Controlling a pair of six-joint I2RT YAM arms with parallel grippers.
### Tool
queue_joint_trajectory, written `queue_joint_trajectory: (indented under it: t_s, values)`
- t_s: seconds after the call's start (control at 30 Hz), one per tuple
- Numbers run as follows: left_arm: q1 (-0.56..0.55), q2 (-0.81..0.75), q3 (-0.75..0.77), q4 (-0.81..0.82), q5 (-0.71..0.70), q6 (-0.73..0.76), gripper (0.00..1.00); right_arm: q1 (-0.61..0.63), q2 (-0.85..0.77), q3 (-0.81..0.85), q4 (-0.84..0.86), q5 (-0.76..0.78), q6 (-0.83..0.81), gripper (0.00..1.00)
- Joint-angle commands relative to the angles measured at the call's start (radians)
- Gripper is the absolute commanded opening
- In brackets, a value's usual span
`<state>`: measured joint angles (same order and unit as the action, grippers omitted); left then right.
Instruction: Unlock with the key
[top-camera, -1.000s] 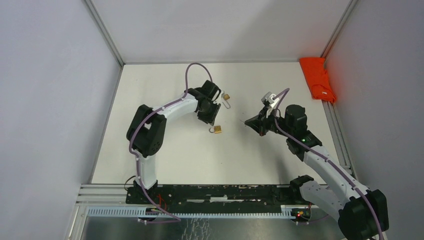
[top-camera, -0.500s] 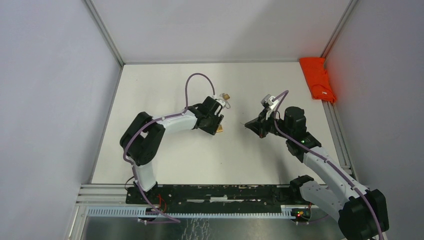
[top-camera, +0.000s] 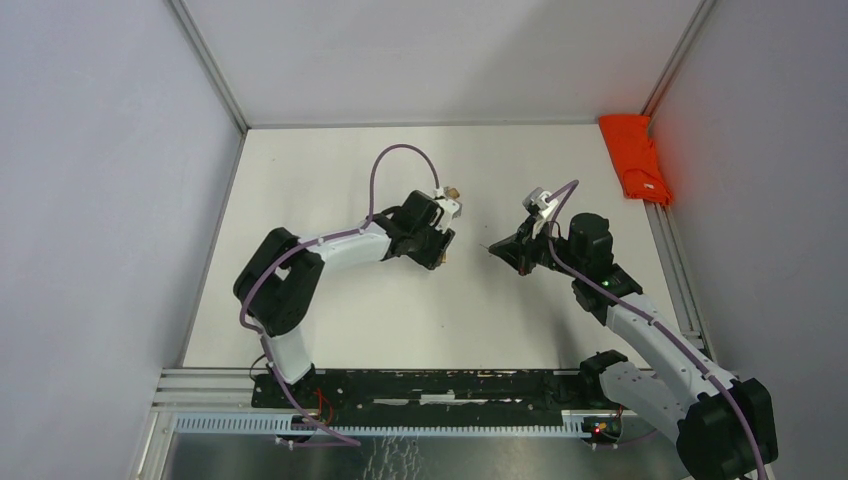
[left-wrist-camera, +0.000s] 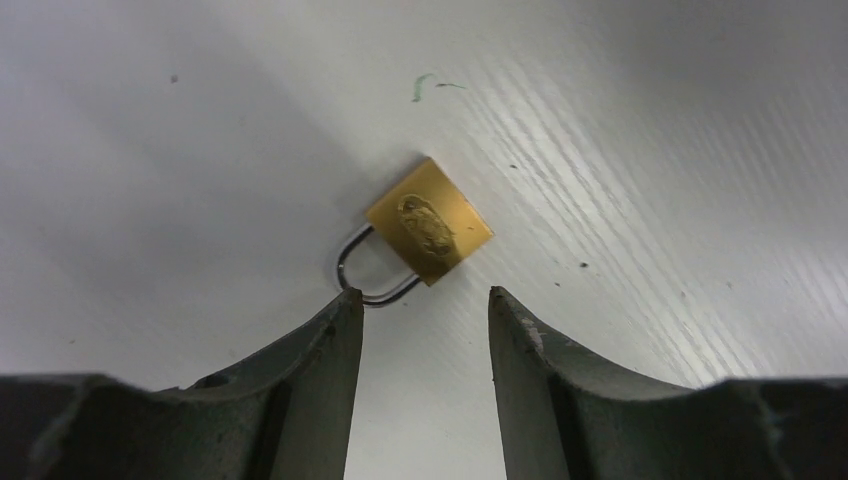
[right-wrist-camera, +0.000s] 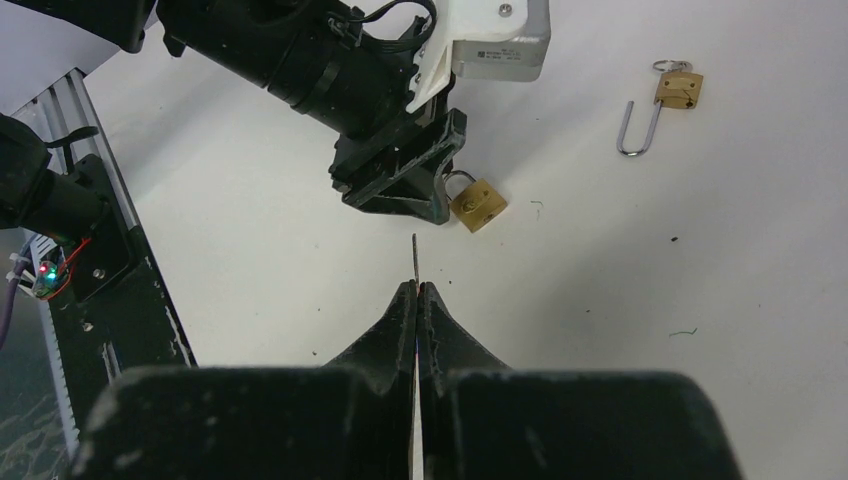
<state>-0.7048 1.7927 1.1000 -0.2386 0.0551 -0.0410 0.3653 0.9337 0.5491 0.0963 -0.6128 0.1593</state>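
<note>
the left gripper is hanging wide and empty just short of the small brass padlock lying flat on the white counter, shackle closed. the right gripper is pinching the thin metal key, apart from the lock; grasping, inserting and turning are seemingly remaining.

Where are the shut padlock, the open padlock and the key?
shut padlock (left-wrist-camera: 428, 222), left wrist view, brass body.
open padlock (right-wrist-camera: 679, 88), right wrist view, brass body.
key (right-wrist-camera: 414, 258), right wrist view, exposed blade.

Two padlocks, one key, one orange cloth
</note>
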Motion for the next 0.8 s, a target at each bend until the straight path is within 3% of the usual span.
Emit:
queue_joint_trajectory:
  t_s: [0.0, 0.27, 0.77]
  values:
    - [-0.009, -0.018, 0.062, -0.043, 0.103, 0.117, 0.55, -0.002, -0.005, -0.006, 0.038, -0.009, 0.012, 0.0]
    - [-0.01, 0.109, 0.185, -0.119, 0.021, 0.146, 0.53, -0.002, -0.012, -0.011, 0.038, -0.007, 0.023, 0.0]
    - [-0.014, 0.152, 0.129, -0.096, 0.002, 0.049, 0.51, -0.002, -0.017, -0.02, 0.062, -0.006, 0.039, 0.0]
